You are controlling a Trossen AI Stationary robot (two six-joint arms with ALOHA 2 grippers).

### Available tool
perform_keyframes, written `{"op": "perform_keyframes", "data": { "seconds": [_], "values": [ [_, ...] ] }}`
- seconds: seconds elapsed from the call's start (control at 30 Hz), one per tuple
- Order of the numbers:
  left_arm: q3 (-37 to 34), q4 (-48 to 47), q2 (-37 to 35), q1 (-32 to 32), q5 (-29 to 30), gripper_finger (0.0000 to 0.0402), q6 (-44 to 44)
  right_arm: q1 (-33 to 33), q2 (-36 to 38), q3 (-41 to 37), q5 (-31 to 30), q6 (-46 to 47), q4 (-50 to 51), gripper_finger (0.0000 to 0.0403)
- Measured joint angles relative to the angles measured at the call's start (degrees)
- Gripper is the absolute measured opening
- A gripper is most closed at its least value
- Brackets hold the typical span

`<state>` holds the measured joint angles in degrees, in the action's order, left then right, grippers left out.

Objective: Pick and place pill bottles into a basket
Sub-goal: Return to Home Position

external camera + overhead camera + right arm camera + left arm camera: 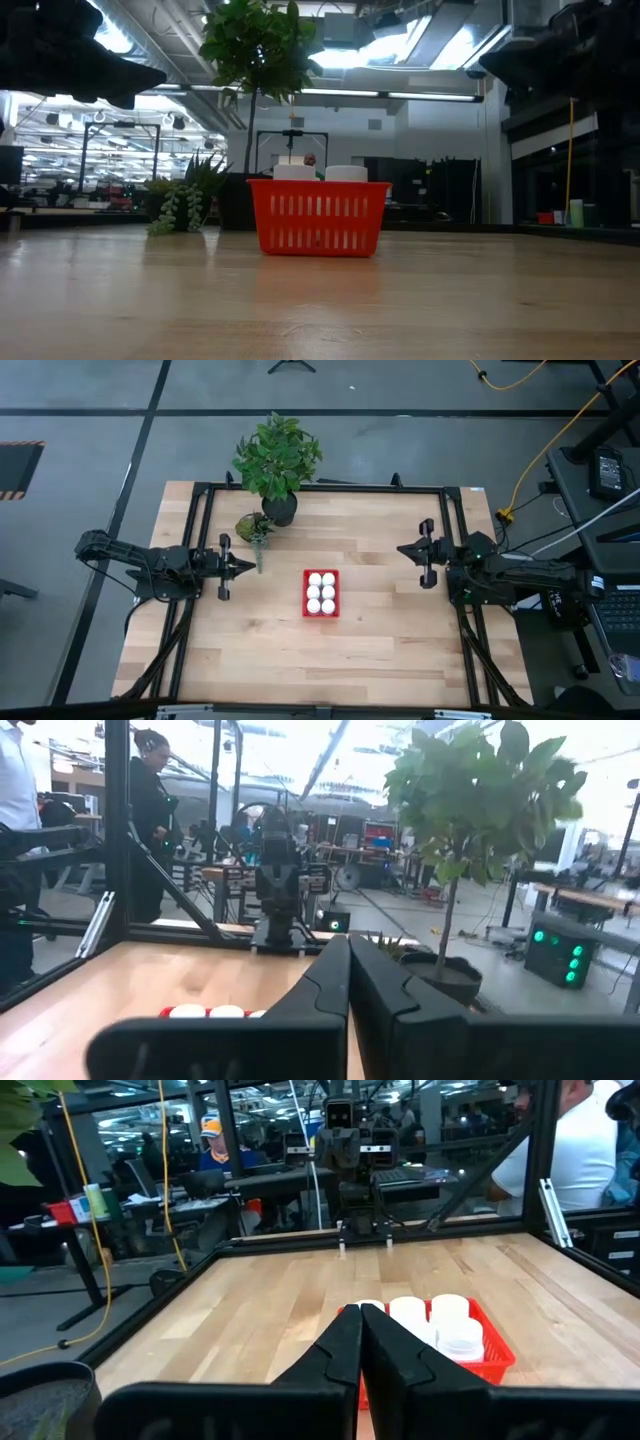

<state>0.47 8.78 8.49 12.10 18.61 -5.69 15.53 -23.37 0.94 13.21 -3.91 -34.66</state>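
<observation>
All six pill bottles [315, 592] stand caps-up inside the basket [318, 215] at the middle of the tabletop [400, 640]. The left end effector [252, 567] hangs well to the basket's left, fingers pressed together and empty. The right end effector [400, 550] hangs well to its right, likewise closed on nothing.

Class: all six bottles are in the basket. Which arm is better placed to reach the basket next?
Left, though only marginally: the left gripper sits slightly nearer the basket than the right gripper. Both are shut and apart from it.
</observation>
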Motion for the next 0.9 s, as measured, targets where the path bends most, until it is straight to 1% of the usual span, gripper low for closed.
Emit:
{"op": "perform_keyframes", "data": {
  "seconds": [0.2,0.27,0.57,0.6,0.73,0.8,0.9],
  "values": [
    [0.0,0.0,0.0,0.0,0.0,0.0002,0.3,0.0,0.4,0.0,0.5,5.1,1.9,0.0007],
    [0.0,0.0,0.0,0.0,0.0,0.0005,0.5,0.0,1.4,0.0,1.3,5.1,3.9,0.0007],
    [0.0,0.0,0.0,0.0,-0.1,0.0008,0.5,0.0,10.1,0.0,1.5,5.3,14.0,0.0007],
    [0.0,0.0,0.0,0.0,-0.1,0.0007,0.5,0.0,11.2,0.0,1.2,5.2,15.1,0.0007],
    [0.0,0.0,0.0,0.0,0.0,0.0002,0.5,0.0,15.4,0.0,-2.7,5.3,19.8,0.0007],
    [0.0,0.3,0.0,0.0,1.7,0.0001,0.5,0.0,17.2,0.0,-3.8,5.3,22.5,0.0007],
    [0.0,0.4,0.0,0.0,6.5,0.0003,0.4,0.0,19.6,0.0,-3.9,5.3,25.8,0.0007]
  ]
}}
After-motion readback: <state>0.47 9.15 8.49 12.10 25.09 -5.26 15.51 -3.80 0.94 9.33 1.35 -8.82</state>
